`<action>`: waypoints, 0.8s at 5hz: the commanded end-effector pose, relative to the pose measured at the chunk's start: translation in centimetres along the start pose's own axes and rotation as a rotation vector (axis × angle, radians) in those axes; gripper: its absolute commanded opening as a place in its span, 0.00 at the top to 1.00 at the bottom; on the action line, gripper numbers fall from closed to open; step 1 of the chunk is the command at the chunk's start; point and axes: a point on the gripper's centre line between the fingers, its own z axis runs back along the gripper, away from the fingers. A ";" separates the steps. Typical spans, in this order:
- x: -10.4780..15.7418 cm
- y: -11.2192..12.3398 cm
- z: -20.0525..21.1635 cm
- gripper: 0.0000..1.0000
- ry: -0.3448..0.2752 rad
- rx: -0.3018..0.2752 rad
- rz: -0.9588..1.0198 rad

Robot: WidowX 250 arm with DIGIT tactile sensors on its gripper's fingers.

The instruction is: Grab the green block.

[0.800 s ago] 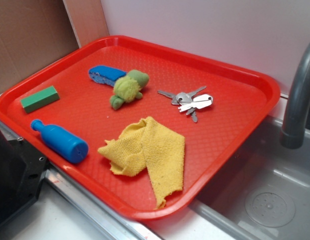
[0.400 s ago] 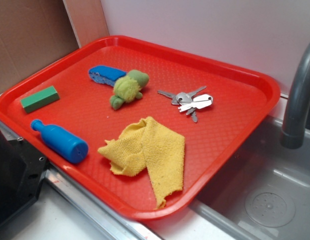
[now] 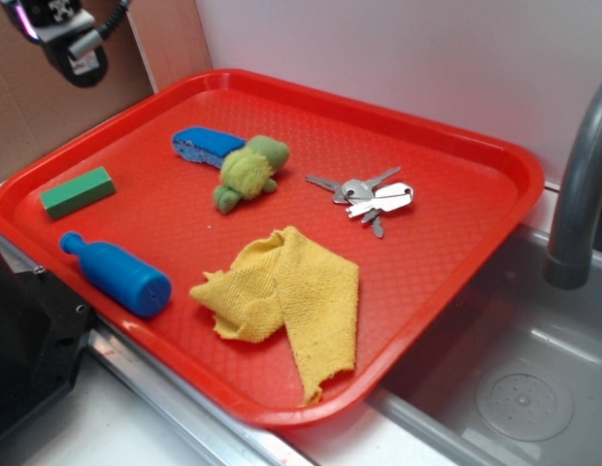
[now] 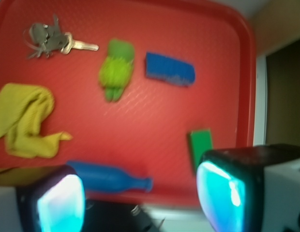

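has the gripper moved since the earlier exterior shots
Yes. It was out of view before; now the gripper has come into the top left corner of the exterior view, above the far left rim of the red tray, up and back from the green block.

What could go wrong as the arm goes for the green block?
1. The green block lies close to the tray rim, so a finger may hit the rim coming down.
2. The bottle lies just beside it and could get knocked and roll.
3. The gripper is open but high above the tray, so a slightly misaimed descent could push the block instead of straddling it.
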 end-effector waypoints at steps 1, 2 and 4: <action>-1.2 5.2 -6.1 0.00 -0.002 -0.040 -0.003; -1.3 5.8 -8.1 0.00 0.045 0.005 -0.002; -1.4 7.4 -12.2 0.00 0.032 0.033 0.004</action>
